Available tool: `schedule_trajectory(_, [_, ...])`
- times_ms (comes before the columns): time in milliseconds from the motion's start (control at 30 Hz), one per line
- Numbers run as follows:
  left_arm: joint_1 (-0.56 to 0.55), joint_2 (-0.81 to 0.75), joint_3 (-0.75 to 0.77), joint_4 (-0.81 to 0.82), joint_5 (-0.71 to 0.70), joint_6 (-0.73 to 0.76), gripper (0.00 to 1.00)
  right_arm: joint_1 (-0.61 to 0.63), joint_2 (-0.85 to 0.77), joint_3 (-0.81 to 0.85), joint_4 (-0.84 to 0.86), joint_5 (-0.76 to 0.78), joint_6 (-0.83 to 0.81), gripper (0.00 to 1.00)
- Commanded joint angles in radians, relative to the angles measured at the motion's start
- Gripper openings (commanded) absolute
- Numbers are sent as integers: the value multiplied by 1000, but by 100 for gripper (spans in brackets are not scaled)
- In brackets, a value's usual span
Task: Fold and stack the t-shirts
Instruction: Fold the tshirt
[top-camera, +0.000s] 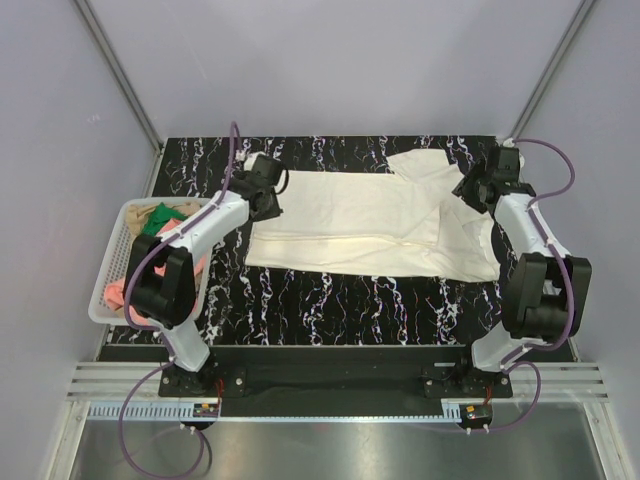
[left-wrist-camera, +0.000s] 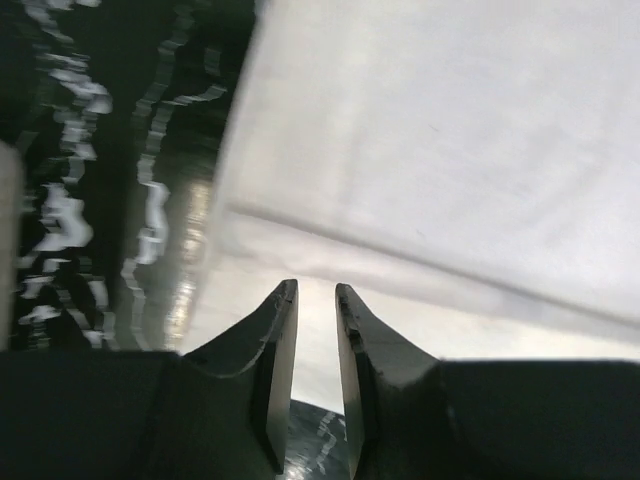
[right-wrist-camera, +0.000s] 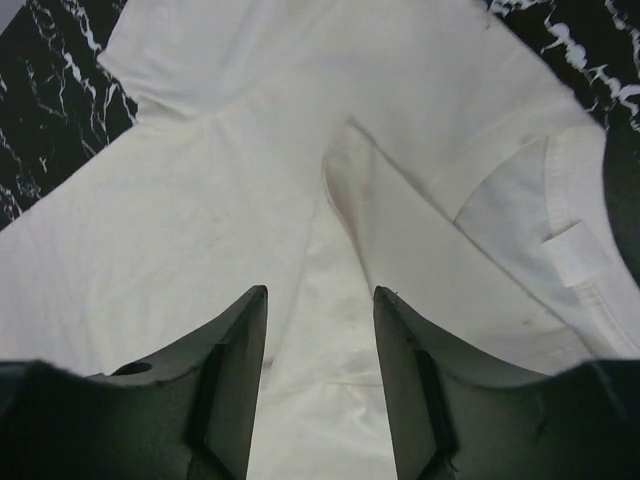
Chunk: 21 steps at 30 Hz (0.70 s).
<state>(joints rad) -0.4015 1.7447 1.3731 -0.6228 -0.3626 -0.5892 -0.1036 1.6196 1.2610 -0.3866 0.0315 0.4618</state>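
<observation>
The cream-white t-shirt (top-camera: 370, 225) lies spread across the black marbled counter (top-camera: 330, 300), and its near long side seems to be folded over once. The left claw (left-wrist-camera: 315, 290) hovers at the shirt's left edge, jaws parted narrowly with nothing between them. The right claw (right-wrist-camera: 320, 292) hangs over the collar end, jaws wider and also empty. I'd judge one lengthwise fold is down; the next calls for a fresh pinch on an edge by each claw. The other t-shirts (top-camera: 155, 222), pink, green and tan, sit bunched in the white mesh basket (top-camera: 110, 290) at the left.

Blurred cream t-shirt (left-wrist-camera: 430, 150), left wrist view
</observation>
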Motion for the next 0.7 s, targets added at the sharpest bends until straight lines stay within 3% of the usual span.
schedule_trajectory(0, [-59,-24,-72,110,175,15,26,2,-61,-96,21,-152,74,55])
schedule_trajectory(267, [-94,76,-111,120,197,-1,24,4,-50,-236,152,-200,139,62])
schedule_trajectory(667, [-80,168,-25,94,22,-3,27,5,25,-394,379,-255,219,64])
